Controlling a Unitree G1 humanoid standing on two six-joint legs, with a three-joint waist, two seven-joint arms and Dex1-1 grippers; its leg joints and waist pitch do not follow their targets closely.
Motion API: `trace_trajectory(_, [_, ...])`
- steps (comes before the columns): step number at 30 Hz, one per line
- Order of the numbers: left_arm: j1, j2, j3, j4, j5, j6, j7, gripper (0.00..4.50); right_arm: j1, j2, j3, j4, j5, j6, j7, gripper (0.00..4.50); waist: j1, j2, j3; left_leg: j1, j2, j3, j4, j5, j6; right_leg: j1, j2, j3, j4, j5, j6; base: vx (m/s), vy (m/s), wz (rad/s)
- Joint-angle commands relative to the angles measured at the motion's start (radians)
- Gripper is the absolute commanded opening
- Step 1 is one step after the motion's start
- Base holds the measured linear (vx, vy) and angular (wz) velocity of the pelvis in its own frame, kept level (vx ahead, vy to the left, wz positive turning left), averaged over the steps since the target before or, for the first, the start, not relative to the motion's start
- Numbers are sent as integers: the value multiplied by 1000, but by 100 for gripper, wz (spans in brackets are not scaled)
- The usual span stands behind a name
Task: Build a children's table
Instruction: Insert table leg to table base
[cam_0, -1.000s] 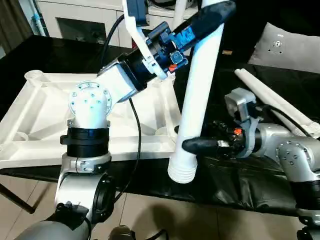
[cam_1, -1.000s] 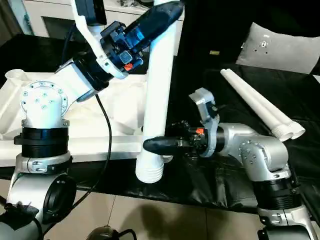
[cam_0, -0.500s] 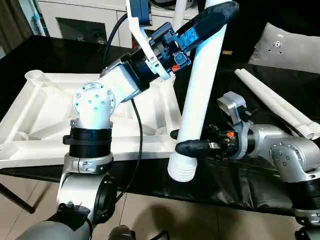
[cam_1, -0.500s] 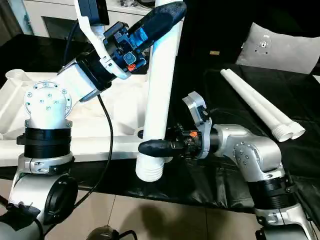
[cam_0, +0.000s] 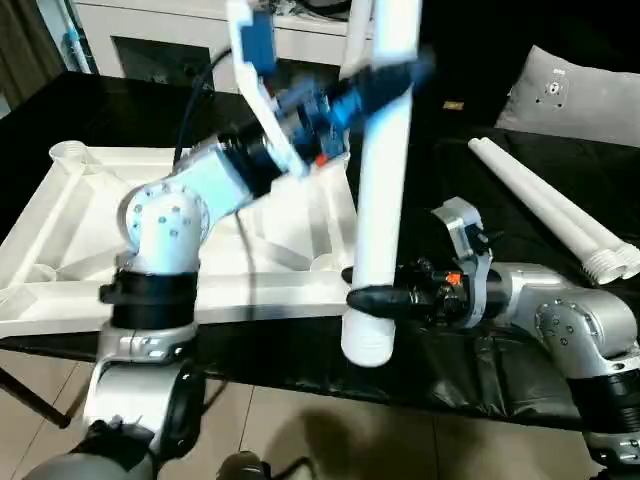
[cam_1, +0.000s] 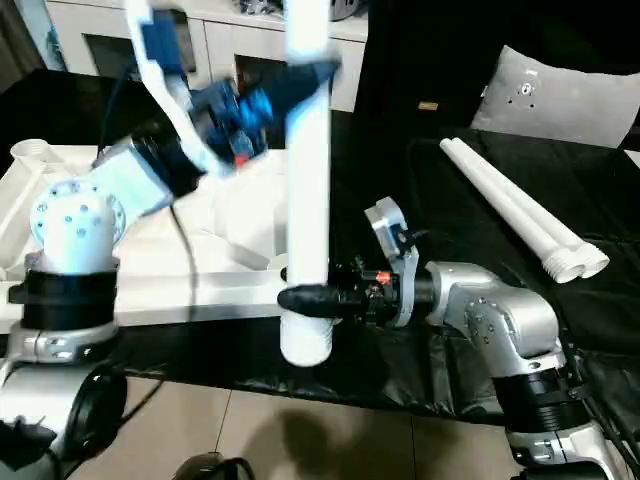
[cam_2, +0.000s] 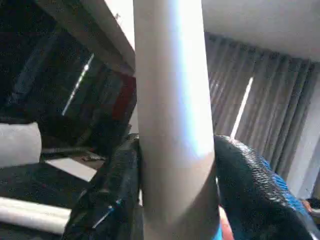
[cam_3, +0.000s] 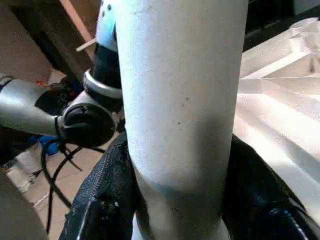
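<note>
1. White plastic makes up the table top (cam_0: 70, 235), which lies upside down on the black work surface (cam_0: 520, 370) with its ribbed underside and round corner sockets facing up.
2. One white leg (cam_0: 380, 180) stands nearly upright just past the top's near right corner, its lower end hanging over the front edge of the black surface.
3. The right gripper (cam_0: 372, 298) grips this leg low down — in the right wrist view its black fingers (cam_3: 107, 200) press against both sides of the tube.
4. The left gripper (cam_0: 385, 75) clasps the same leg high up; the left wrist view shows its fingers (cam_2: 250, 185) wrapped around the tube.
5. Two more legs (cam_1: 515, 205) lie side by side on the black surface, well apart to the right.
6. A grey-white cushion (cam_0: 580, 90) sits behind them, at the far right.
</note>
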Motion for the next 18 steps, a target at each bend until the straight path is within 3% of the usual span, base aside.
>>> trace_trajectory(1, [-2, 11, -9, -29, 9, 10, -17, 273, 3, 2, -33, -8, -6, -24, -24, 189, -3, 2, -81, 21, 41, -14, -63, -130, -27, 49, -71, 47, -78, -78, -184, 0, 0, 0])
trace_trajectory(3, [6, 20, -15, -33, 20, 0, -21, 288, 3, 19, -43, 0, -29, -62, -62, 189, -3, 2, -80, 21, 41, -14, -63, -132, -28, 49, -72, 46, -78, -78, -185, 0, 0, 0])
trace_trajectory(5, [34, 43, -42, -55, 85, -51, -33, 318, -6, 49, -52, 10, -84, -132, -139, 189, -6, 3, -78, 21, 44, -15, -67, -140, -39, 45, -73, 46, -82, -96, -175, 0, 0, 0])
trace_trajectory(7, [66, 61, -69, -81, 168, -109, -1, 314, -19, 67, -41, 11, -151, -171, -226, 189, -9, 5, -79, 22, 44, -15, -69, -145, -50, 46, -73, 47, -82, -107, -160, 0, 0, 0])
trace_trajectory(9, [72, 63, -70, -85, 176, -113, 9, 319, -21, 70, -37, 11, -169, -181, -246, 189, -13, 7, -80, 24, 43, -15, -70, -144, -59, 46, -71, 48, -79, -101, -150, 0, 0, 0])
trace_trajectory(10, [95, 73, -84, -112, 210, -128, 29, 323, -30, 83, -19, 21, -232, -214, -318, 189, -13, 8, -80, 25, 43, -15, -70, -148, -60, 44, -71, 48, -81, -101, -151, 0, 0, 0])
trace_trajectory(12, [113, 72, -94, -134, 231, -134, 57, 326, -33, 99, -14, 25, -267, -243, -364, 189, -16, 8, -79, 25, 45, -16, -72, -156, -69, 43, -72, 48, -79, -100, -153, 0, 0, 0])
trace_trajectory(16, [175, 67, -153, -186, 352, -198, 137, 326, -33, 161, -14, 19, -303, -274, -467, 189, -23, 6, -78, 23, 46, -16, -75, -162, -60, 44, -71, 49, -79, -92, -146, 0, 0, 0])
trace_trajectory(17, [202, 54, -169, -198, 394, -223, 173, 298, -29, 190, -19, 10, -302, -276, -499, 189, -26, 7, -78, 23, 45, -15, -74, -167, -61, 44, -71, 50, -80, -96, -141, 0, 0, 0])
trace_trajectory(18, [211, 48, -172, -201, 401, -228, 182, 298, -27, 195, -19, 8, -302, -276, -506, 189, -29, 6, -77, 22, 43, -15, -74, -166, -57, 44, -70, 50, -81, -97, -140, 0, 0, 0])
